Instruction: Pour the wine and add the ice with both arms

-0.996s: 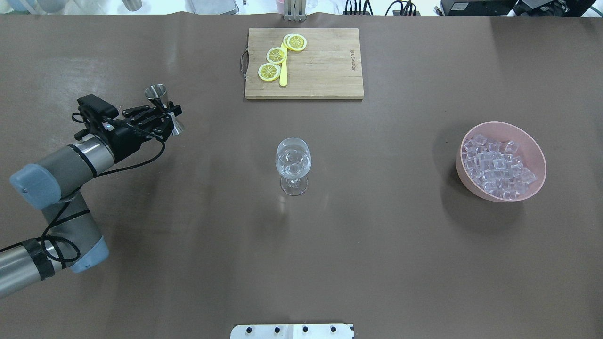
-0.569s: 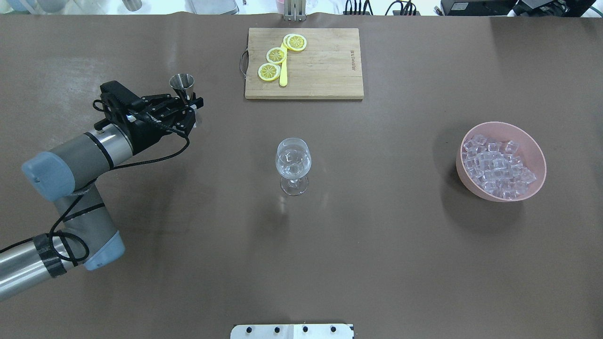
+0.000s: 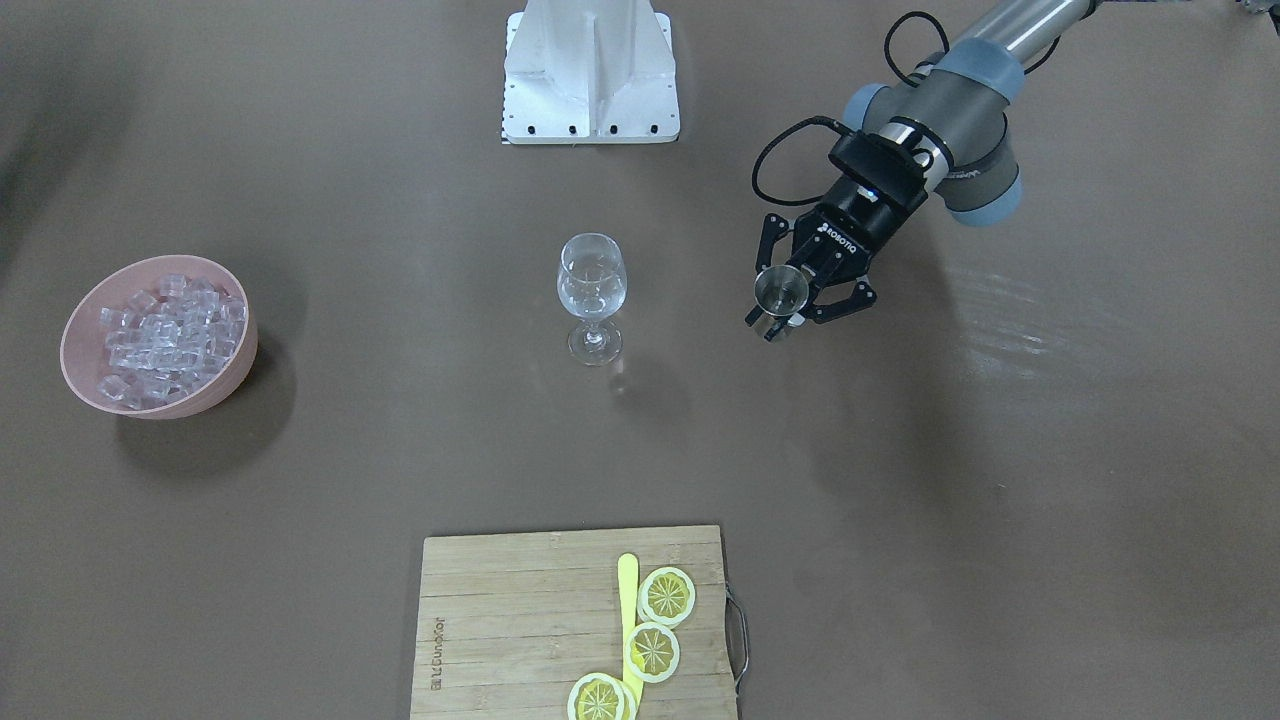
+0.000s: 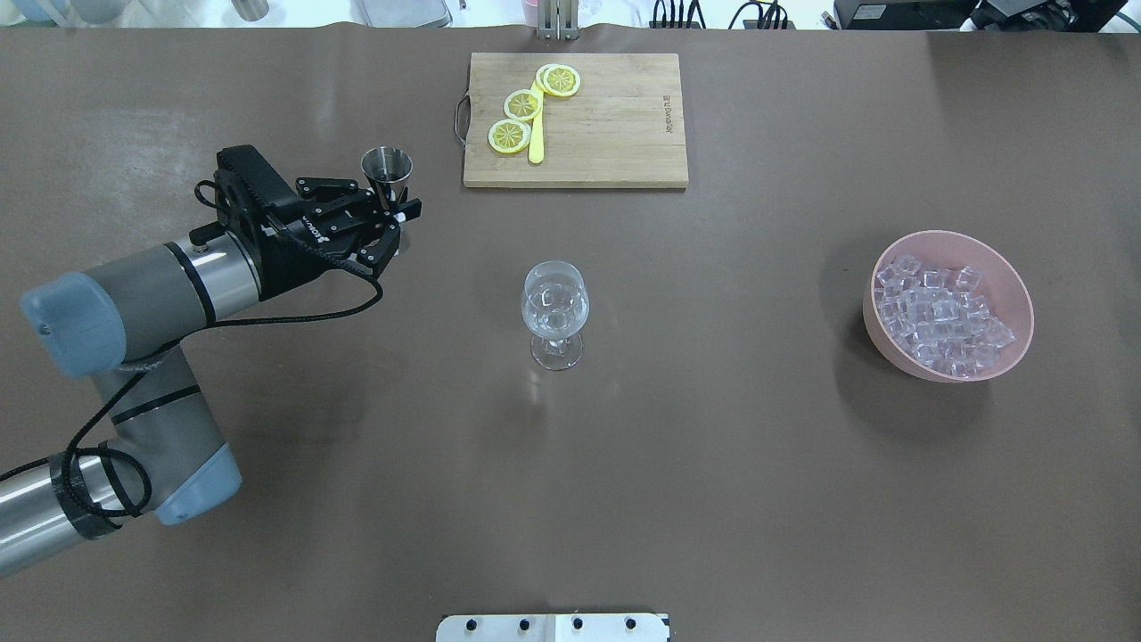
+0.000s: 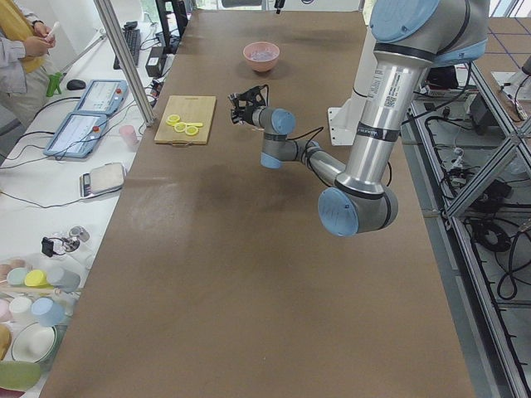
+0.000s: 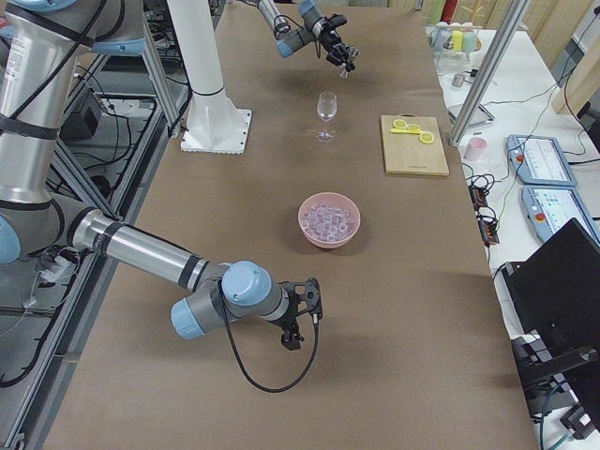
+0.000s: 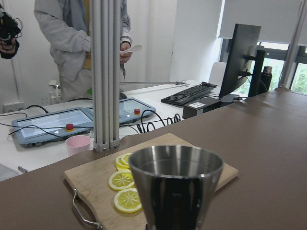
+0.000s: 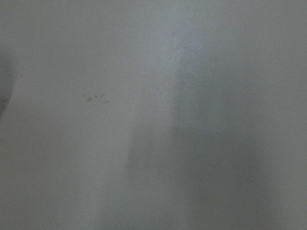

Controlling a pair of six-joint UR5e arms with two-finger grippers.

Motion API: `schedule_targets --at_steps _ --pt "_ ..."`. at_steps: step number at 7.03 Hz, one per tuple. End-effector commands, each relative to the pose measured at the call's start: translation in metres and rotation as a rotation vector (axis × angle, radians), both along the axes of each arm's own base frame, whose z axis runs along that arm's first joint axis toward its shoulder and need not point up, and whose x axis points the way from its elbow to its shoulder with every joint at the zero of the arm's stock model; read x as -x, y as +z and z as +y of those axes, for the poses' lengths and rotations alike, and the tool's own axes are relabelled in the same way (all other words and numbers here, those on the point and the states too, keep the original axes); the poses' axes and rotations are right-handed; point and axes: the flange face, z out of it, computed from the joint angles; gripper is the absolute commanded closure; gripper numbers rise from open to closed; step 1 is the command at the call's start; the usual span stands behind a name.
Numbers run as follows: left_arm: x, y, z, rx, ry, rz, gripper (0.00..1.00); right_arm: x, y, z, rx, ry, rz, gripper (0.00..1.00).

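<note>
Presently: left hand clenched on upright steel jigger, held over table, left of glass. Ice heaped in pink bowl, well right of glass. Right hand beyond bowl, low over table; open and empty.

A lab bay around a long brown table
A white side bench runs along the table's edge opposite the robot, bearing blue-edged control panels, a keyboard and a black monitor; an aluminium post rises at that edge; behind stand a white wall and a person in a grey coat; windows under a pale blind give daylight
</note>
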Motion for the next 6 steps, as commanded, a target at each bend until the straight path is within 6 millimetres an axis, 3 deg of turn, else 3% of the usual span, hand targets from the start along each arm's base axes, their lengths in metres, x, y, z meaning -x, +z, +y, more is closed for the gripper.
schedule_targets --at_steps 1,3,4,6 --pt "-0.009 -0.012 0.017 -0.045 0.17 -0.021 1.0 -0.003 0.0 0.001 -0.015 0.018 0.023 0.0" --pt "-0.008 -0.011 0.003 -0.086 0.158 -0.141 1.0 -0.004 -0.004 -0.002 0.032 0.086 -0.01 0.0" --pt "-0.01 -0.023 0.001 -0.127 0.15 -0.184 1.0 -0.004 -0.001 0.0 0.033 0.089 -0.01 0.0" --pt "-0.011 -0.024 0.0 -0.122 0.145 -0.202 1.0 -0.005 -0.005 -0.003 0.079 0.147 -0.025 0.0"
